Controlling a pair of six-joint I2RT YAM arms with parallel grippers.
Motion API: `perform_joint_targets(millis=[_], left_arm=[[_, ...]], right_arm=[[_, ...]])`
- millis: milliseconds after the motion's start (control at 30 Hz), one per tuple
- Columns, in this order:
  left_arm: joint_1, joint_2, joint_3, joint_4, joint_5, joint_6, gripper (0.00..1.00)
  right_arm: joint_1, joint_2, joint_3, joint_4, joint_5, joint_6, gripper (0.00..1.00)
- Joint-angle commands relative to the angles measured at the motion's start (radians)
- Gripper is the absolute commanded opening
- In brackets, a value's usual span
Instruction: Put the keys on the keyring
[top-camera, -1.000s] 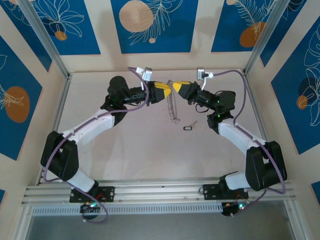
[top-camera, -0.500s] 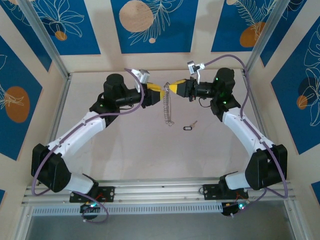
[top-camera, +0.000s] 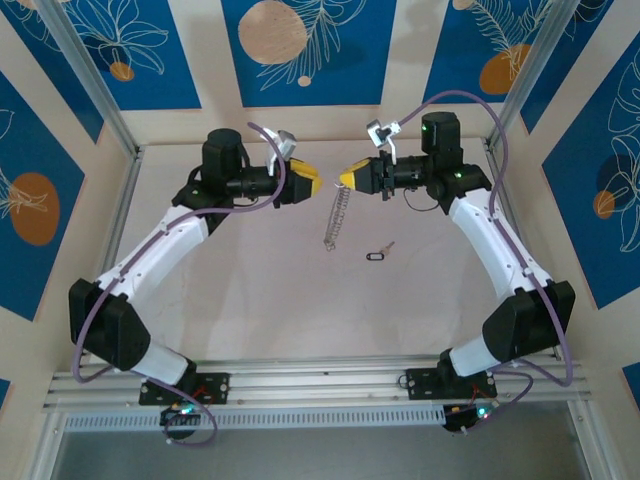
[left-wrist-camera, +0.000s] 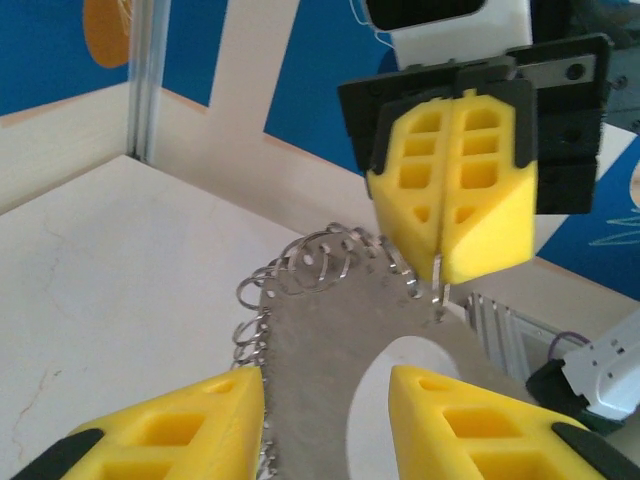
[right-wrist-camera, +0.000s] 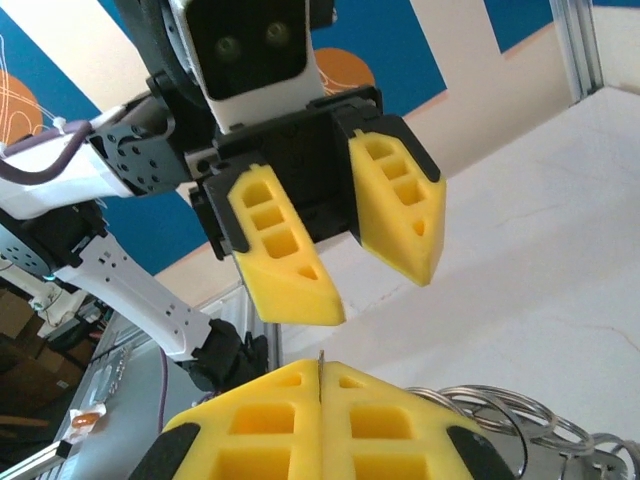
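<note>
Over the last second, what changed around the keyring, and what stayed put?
The left gripper has come off the keyring and drawn back to the left, its jaws apart. The right gripper stays shut on the keyring's top, and the loop hangs from it alone. The key lies on the table where it was.

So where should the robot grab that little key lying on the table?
The key lies flat on the table with bare space around it, so it is probably best to come straight down from above and pinch its blade across the narrow sides. That leaves the hole at its head end free for threading.
</note>
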Motion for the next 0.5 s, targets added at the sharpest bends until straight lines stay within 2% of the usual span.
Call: perform_joint_targets(millis=[0, 167, 467], left_arm=[[0.008, 0.031, 0.064, -0.043, 0.093, 0.05, 0.37], [0.008, 0.074, 0.119, -0.088, 0.138, 0.075, 0.37], [0.007, 0.104, 0.144, -0.059, 0.194, 0.061, 0.37]], right_arm=[[-0.005, 0.026, 0.048, -0.126, -0.027, -0.088, 0.0], [-0.006, 0.048, 0.051, -0.137, -0.024, -0.106, 0.0], [-0.009, 0.059, 0.039, -0.104, -0.034, -0.092, 0.0]])
